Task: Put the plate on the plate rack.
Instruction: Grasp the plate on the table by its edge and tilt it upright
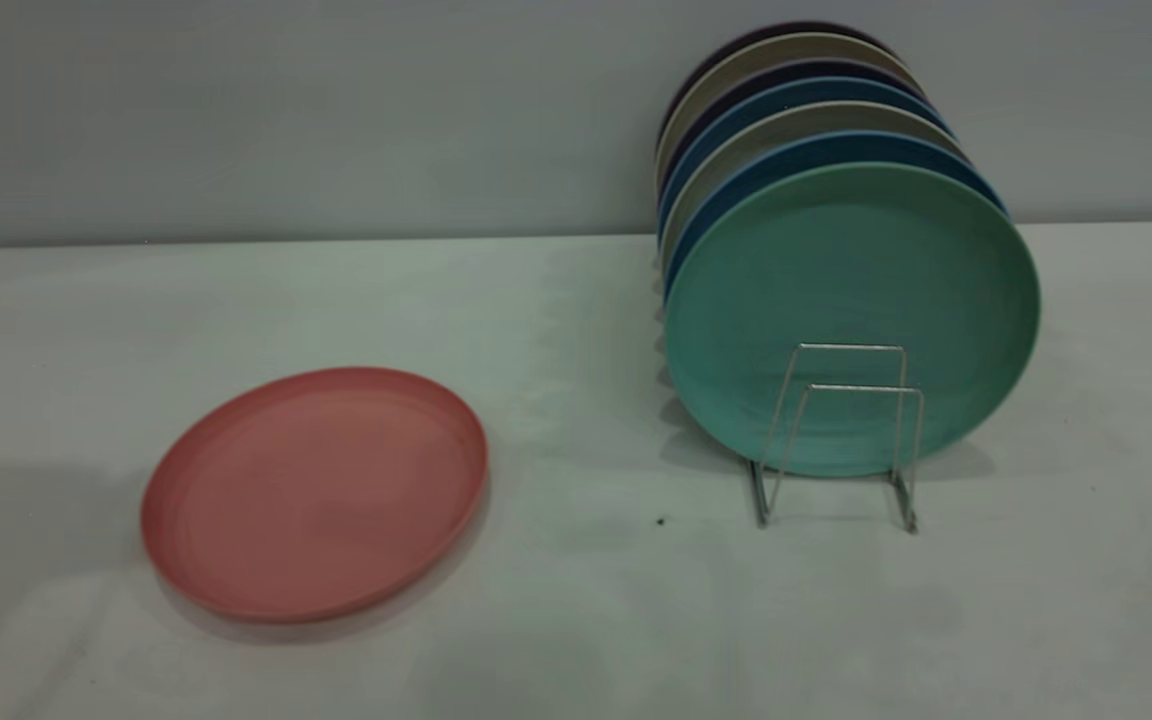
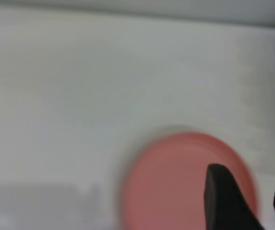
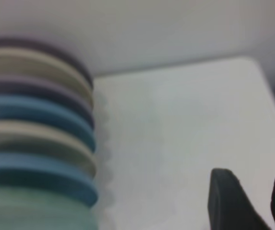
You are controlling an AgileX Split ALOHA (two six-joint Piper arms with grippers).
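We see the pink plate (image 1: 314,492) lying flat on the white table (image 1: 576,620), on the left side and near the front. It is well apart from the plate rack (image 1: 839,436), which stands on the right side of the table. The rack is made of thin silver wire. Two of its square loops stick up at the near end with nothing in them.

Behind those loops a green plate (image 1: 851,290) stands on its edge. More plates stand in a row behind it, going back toward the wall (image 1: 286,110): blue plates (image 1: 816,150), cream ones and dark ones.

We do not see the arms in the outside view. In the left wrist view, the left gripper (image 2: 252,196) hangs above the pink plate (image 2: 175,182), and its two dark fingers have a gap between them, so its jaws are open. In the right wrist view, the right gripper (image 3: 255,199) is above the table, near the row of plates (image 3: 36,139). Its jaws are open too, holding nothing.
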